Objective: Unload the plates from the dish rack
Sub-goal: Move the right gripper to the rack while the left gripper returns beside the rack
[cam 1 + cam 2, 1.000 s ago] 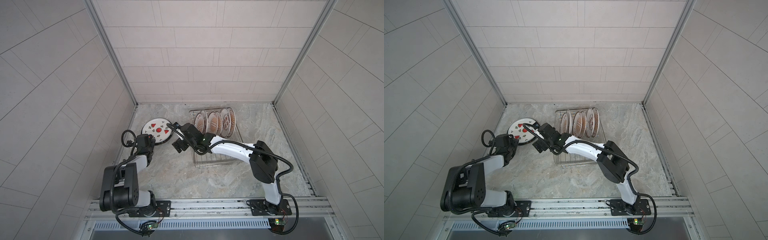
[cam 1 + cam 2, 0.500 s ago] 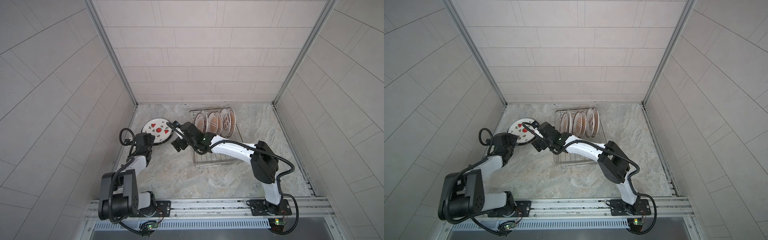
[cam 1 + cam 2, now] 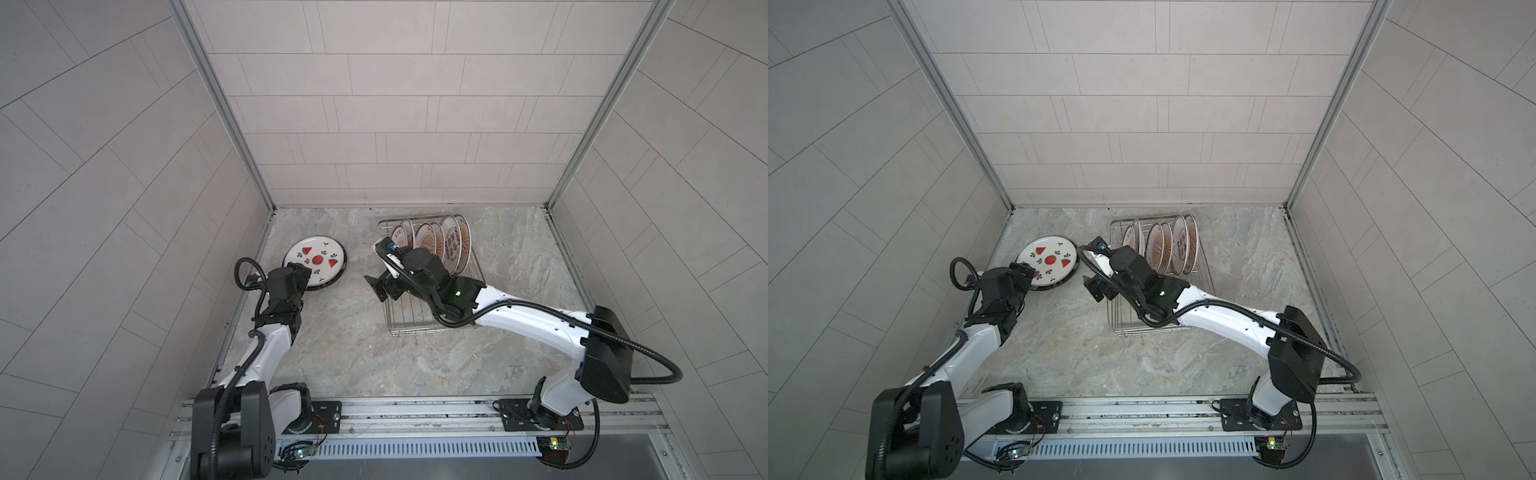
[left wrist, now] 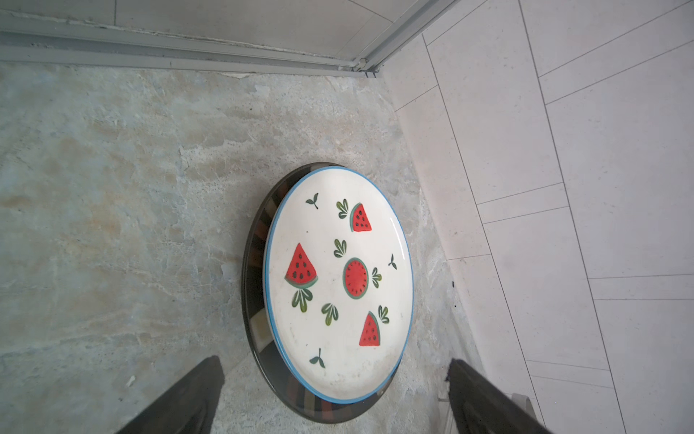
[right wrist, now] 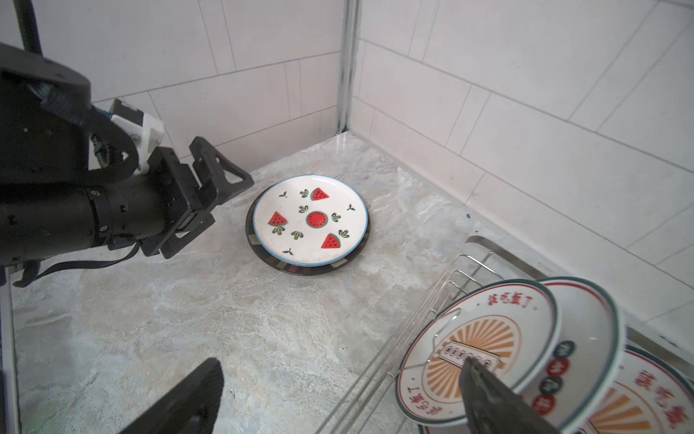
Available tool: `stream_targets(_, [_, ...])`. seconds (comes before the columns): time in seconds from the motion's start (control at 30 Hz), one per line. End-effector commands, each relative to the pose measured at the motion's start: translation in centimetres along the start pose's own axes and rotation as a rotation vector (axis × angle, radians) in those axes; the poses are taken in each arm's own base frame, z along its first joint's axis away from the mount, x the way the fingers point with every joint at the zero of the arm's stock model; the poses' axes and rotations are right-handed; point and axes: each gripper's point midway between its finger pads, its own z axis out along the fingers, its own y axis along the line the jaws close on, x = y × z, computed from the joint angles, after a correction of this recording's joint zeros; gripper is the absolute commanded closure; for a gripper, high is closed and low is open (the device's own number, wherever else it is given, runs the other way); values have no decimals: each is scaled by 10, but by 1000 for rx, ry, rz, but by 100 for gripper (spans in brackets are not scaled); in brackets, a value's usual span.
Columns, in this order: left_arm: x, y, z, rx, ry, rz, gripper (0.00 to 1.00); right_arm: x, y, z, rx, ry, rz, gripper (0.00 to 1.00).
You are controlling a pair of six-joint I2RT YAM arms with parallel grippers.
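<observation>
Plates (image 3: 432,245) are seen leaning upright in the rack (image 3: 411,322); a watermelon plate (image 3: 318,259) is stacked on a dark plate (image 4: 253,270) near the left wall. The left claw (image 5: 221,210) and right claw (image 3: 383,289) are spread open, empty. Crowded rims could be chipped or toppled by a skewed grip.

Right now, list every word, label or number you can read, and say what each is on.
"该吃饭了": red, twice along the rim of the sunburst plate in the dish rack.
Centre panel of that plate: too small to read.
Dark round badges on the plate behind it: blurred.
Red characters on the cropped plate: cut off.
Watermelon plate: no writing.
</observation>
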Motion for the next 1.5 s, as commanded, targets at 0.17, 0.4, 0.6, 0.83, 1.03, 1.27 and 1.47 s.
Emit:
stream_targets(0.17, [20, -23, -29, 82, 16, 139, 0, -1, -48, -44, 223, -68, 70, 1])
stream_targets(0.4, [42, -61, -59, 245, 35, 236, 0, 12, -88, -74, 344, -87, 176, 0])
stream_targets(0.6, [76, -100, -82, 471, 137, 349, 0, 28, -120, -91, 402, -96, 259, 0])
stream_targets(0.83, [119, -133, -115, 740, 218, 490, 0, 40, -139, -88, 449, -47, 341, 1])
stream_targets(1.03, [153, -151, -124, 895, 326, 526, 0, 42, -138, -53, 457, 72, 338, 4])
stream_targets(1.27, [159, -140, -120, 837, 326, 554, 0, 40, -143, -20, 479, 128, 330, 39])
stream_targets(1.47, [164, -126, -114, 767, 293, 583, 0, 41, -139, 6, 458, 180, 319, 45])
